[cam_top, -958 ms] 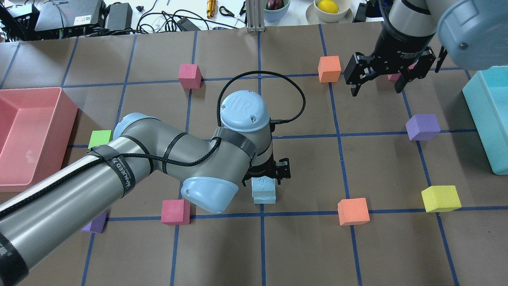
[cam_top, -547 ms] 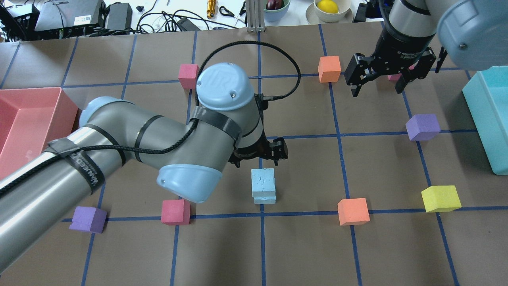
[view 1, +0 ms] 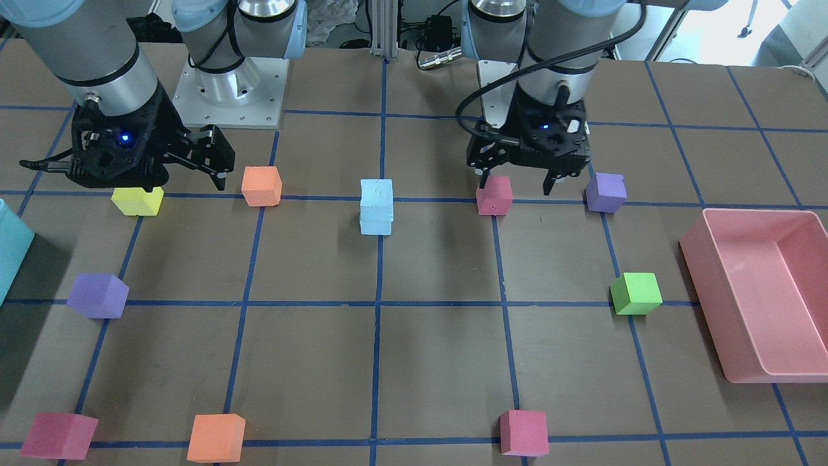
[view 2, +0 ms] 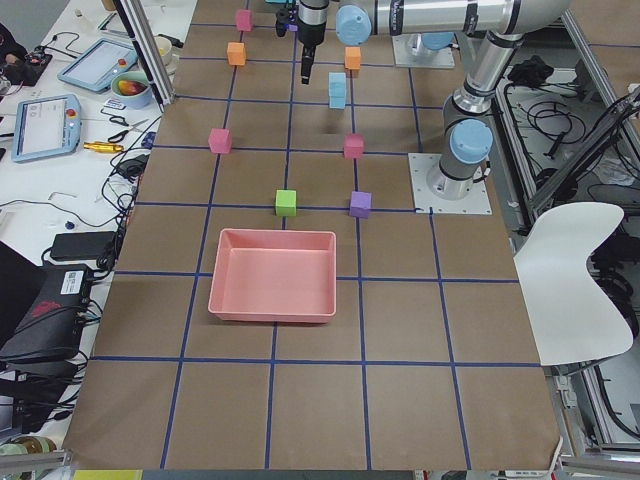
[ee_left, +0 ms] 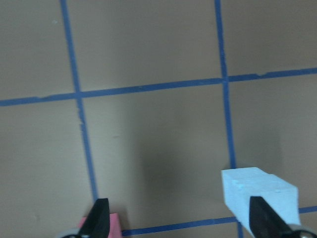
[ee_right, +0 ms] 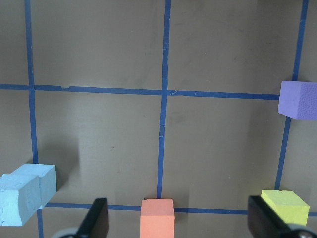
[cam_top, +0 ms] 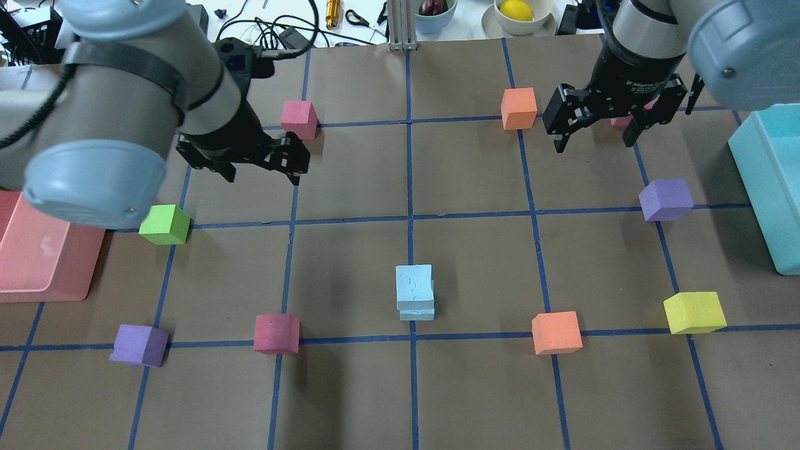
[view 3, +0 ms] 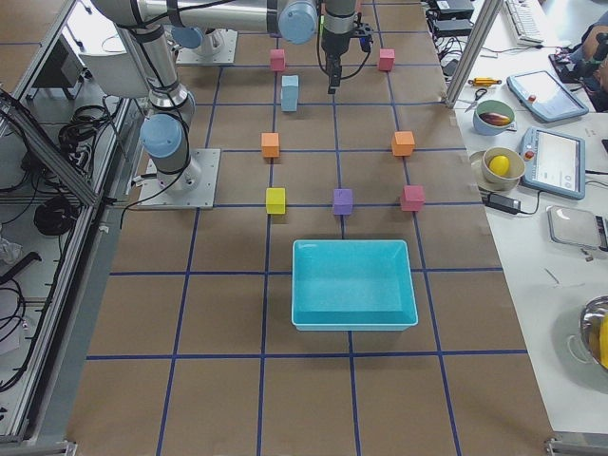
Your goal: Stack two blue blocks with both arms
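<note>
Blue blocks (cam_top: 415,294) stand one on top of the other near the middle of the table (cam_top: 475,387), on the centre tape line (cam_top: 409,187) and just behind a cross line (cam_top: 475,337), with nothing touching them. The top block (view 1: 376,193) sits nearly square on the bottom block (view 1: 376,224), which we judge is why the pair stands upright unaided. Our left gripper (cam_top: 261,170) hangs above the table well apart from the stack, near a pink block (cam_top: 299,119), its fingers spread and empty; from its wrist camera we see the blue pair low at one side, outside any grip. Our right gripper (cam_top: 592,140) hovers at the far right side beside an orange block (cam_top: 519,108), fingers likewise spread and holding nothing. We take it that both arms stand clear so that no finger brushes the light blocks. To us the stacking looks finished, and the only risk left is a knock from an arm passing close
</note>
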`<state>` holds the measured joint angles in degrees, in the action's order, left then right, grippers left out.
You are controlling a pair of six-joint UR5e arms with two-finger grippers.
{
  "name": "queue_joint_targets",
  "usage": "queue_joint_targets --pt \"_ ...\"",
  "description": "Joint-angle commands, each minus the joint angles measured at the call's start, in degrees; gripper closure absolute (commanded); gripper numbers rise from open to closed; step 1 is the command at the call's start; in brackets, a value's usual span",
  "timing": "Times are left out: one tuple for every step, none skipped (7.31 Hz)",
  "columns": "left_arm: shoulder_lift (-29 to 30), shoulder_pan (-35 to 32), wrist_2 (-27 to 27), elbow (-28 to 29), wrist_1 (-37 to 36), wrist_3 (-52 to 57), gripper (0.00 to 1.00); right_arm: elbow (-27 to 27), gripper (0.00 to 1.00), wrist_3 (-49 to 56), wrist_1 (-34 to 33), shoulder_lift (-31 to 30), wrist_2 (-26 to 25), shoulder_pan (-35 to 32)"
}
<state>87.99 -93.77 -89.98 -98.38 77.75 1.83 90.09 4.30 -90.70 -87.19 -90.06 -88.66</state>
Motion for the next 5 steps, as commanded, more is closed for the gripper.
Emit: queue_joint_targets --pt "-0.7 3.3 -1.2 6.8 7.1 2.0 0.00 0.0 0.00 0.0 -0.1 0.0 0.1 0.1" --pt "1.1 3.3 -3.3 10.4 8.7 0.1 0.00 0.0 0.00 0.0 0.0 0.0 0.1 0.1" --pt "1.7 3.3 -3.0 12.0 10.5 -1.7 0.00 0.0 0.00 0.0 0.0 0.0 0.1 0.1" --pt "1.8 3.3 -1.8 11.8 10.6 -2.4 0.00 0.1 0.00 0.0 0.2 0.0 0.0 0.1" --pt "2.0 3.3 -0.5 12.2 11.6 -1.6 0.00 0.1 0.00 0.0 0.2 0.0 -0.1 0.0"
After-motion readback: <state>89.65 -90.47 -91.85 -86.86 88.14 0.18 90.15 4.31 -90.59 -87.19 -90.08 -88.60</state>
